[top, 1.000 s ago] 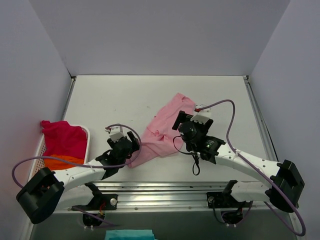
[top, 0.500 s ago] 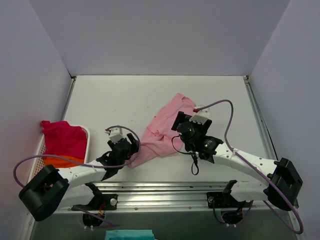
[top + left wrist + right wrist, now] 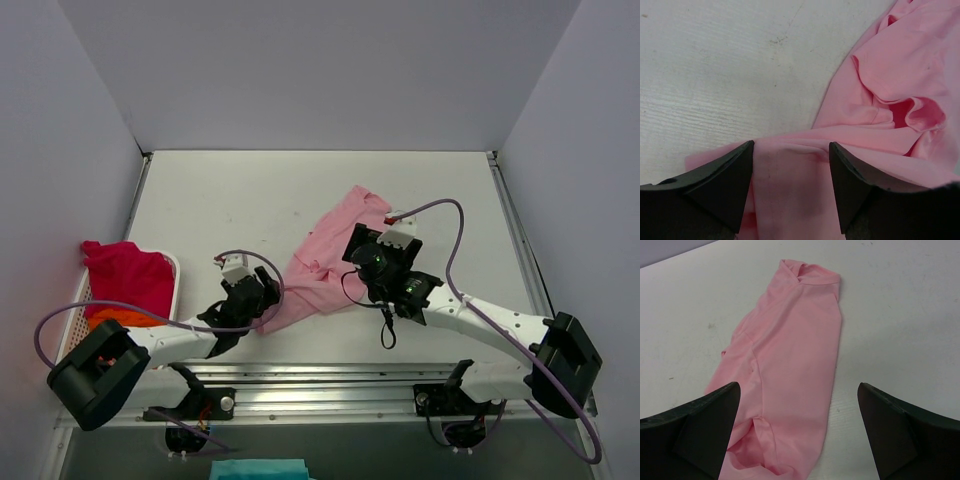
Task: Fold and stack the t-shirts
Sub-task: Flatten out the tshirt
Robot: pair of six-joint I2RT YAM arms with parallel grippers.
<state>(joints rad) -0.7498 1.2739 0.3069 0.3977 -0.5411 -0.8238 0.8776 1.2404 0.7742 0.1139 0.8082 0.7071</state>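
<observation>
While the left end effector has crept forward and started to narrow, its jaws, not yet closed, straddle the near corner of the crumpled light pink cloth t-shirt on the white counter. The right end effector hangs wide open above it; a first grasp seems close.

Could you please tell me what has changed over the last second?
The left arm dipped slightly, and its jaws narrowed a little around the near corner of the pink shirt, not yet gripping it. The right arm edged down, jaws wide open above that shirt. The pink shirt, red shirt, orange shirt and basket stayed put.
</observation>
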